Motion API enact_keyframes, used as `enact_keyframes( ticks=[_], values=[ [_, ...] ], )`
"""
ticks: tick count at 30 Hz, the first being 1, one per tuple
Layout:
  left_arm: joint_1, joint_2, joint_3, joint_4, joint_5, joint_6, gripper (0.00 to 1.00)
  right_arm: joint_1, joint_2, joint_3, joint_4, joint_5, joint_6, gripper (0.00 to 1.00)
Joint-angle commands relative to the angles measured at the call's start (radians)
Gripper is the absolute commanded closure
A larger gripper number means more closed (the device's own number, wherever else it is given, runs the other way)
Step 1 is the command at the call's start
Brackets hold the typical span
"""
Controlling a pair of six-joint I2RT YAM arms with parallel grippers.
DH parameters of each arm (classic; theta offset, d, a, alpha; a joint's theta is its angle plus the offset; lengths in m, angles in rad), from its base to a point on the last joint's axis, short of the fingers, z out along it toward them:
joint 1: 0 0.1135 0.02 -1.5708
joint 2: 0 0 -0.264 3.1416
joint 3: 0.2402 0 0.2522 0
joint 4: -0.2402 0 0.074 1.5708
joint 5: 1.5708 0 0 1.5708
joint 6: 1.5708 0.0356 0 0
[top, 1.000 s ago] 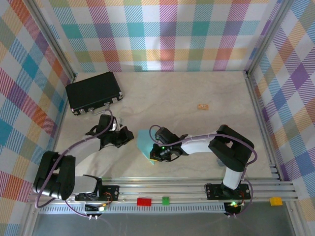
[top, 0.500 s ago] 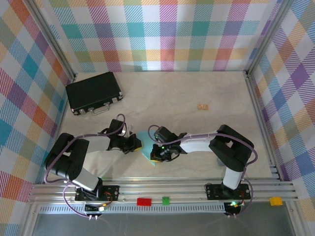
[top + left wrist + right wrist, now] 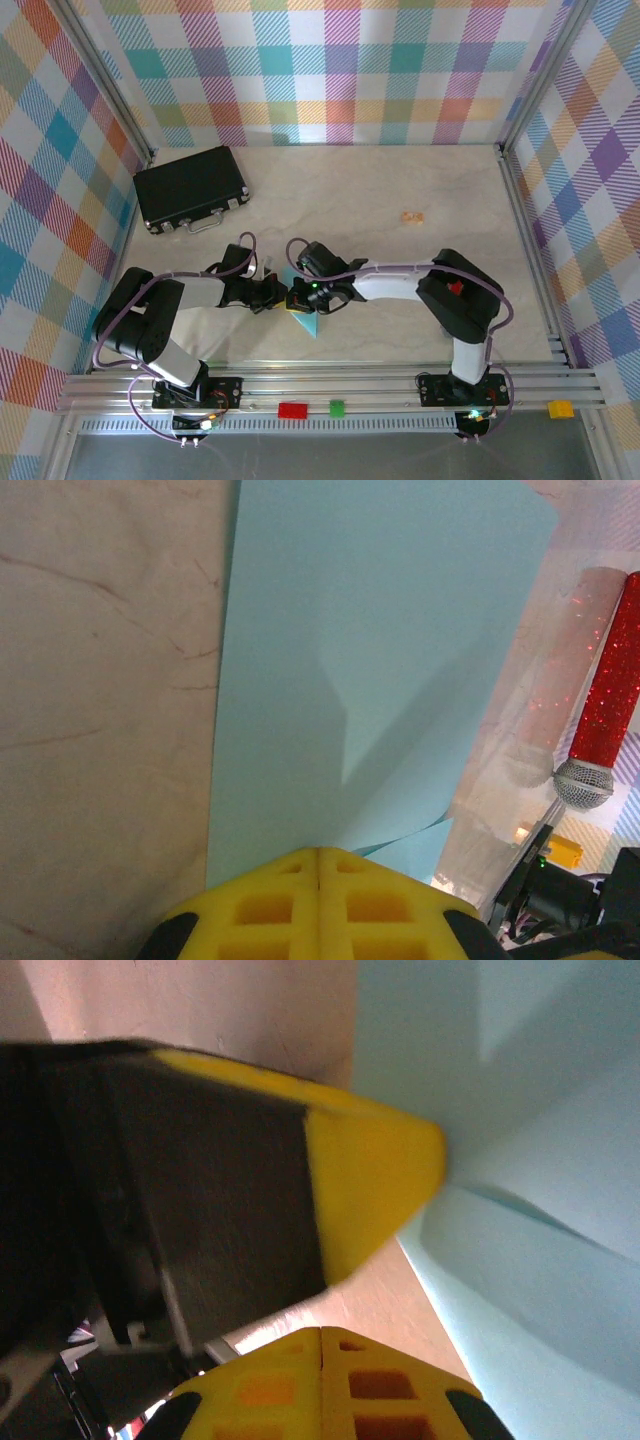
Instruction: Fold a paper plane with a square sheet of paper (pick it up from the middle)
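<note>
The square sheet of paper [image 3: 311,322], light turquoise and folded into layers, lies on the table near the front centre, partly under both grippers. My left gripper [image 3: 277,293] reaches in from the left, shut. In the left wrist view its yellow tips [image 3: 318,855] rest on the near edge of the paper [image 3: 350,630], which shows a crease and a curled flap. My right gripper [image 3: 297,298] is shut and almost touches the left one. In the right wrist view its tips [image 3: 320,1332] hover over bare table beside the paper [image 3: 540,1080], with the left gripper's yellow fingertip [image 3: 375,1175] against the paper's fold.
A black case [image 3: 190,187] lies at the back left and a small tan scrap [image 3: 411,216] at the back right. An aluminium rail [image 3: 380,385] runs along the front edge. Plaid walls close in three sides. A red glittery stick [image 3: 605,710] shows beyond the paper.
My left arm came down at the paper's left edge. My right gripper then slid left across the paper until it met the left gripper, covering more of the sheet.
</note>
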Motion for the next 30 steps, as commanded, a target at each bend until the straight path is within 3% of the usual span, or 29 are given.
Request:
enact_keyframes(
  ticks=[1, 12, 19, 30],
  values=[
    [-0.007, 0.012, -0.034, -0.103, -0.08, 0.026, 1.0, 0.009, 0.071, 0.005, 0.004, -0.024, 0.009, 1.0],
    [-0.006, 0.016, -0.035, -0.113, -0.108, 0.024, 1.0, 0.009, 0.018, -0.185, 0.114, -0.019, 0.056, 0.99],
    [-0.005, 0.019, -0.03, -0.125, -0.122, 0.024, 1.0, 0.008, -0.029, -0.198, 0.106, -0.034, 0.059, 0.97],
    [-0.005, 0.017, -0.03, -0.13, -0.142, 0.015, 1.0, 0.011, -0.15, -0.406, 0.193, -0.057, 0.08, 0.95]
  ],
)
